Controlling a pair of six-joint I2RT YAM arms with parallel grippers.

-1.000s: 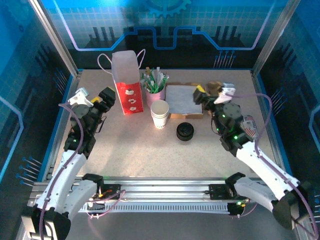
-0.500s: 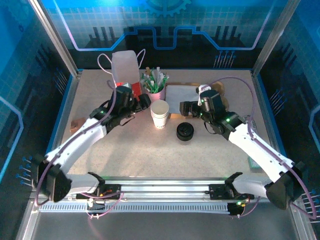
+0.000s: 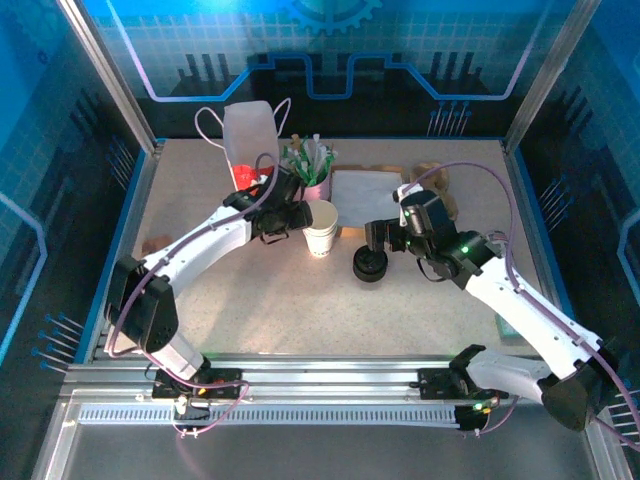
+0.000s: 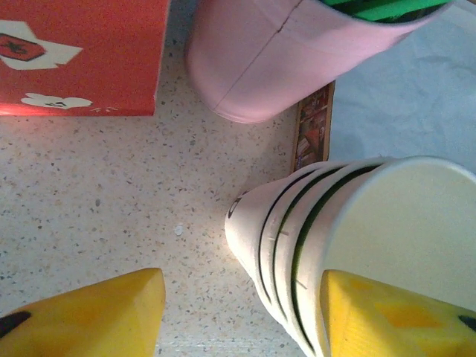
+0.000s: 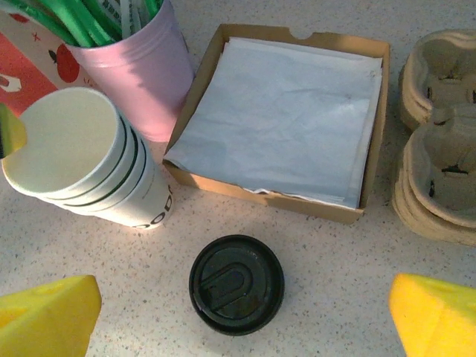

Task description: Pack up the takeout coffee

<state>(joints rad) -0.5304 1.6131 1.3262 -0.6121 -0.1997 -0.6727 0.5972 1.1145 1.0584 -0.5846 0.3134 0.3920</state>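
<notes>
The takeout coffee (image 3: pixel 320 228) is a stack of plain white paper cups standing mid-table, also seen in the left wrist view (image 4: pixel 297 245) and the right wrist view (image 5: pixel 82 160). My left gripper (image 3: pixel 300 215) is at its rim and open. One yellow finger (image 4: pixel 387 312) lies over the cup's mouth; the other (image 4: pixel 89 312) stands well off the cup's outer wall, over bare table. My right gripper (image 3: pixel 383 238) hangs open above a low round black lid (image 5: pixel 236 284), with a yellow finger (image 5: pixel 44 312) far out on each side of it.
A pink cup of green-and-white sticks (image 3: pixel 312 185) stands just behind the white stack. A red and white paper bag (image 3: pixel 250 140) is left of it. A cardboard box of napkins (image 5: pixel 290 111) and pulp cup carriers (image 5: pixel 439 171) sit to the right.
My left arm has swung in from the table's left side to the middle. The left gripper has reached the cup stack and its jaws have narrowed. The right gripper has come over the black lid.
</notes>
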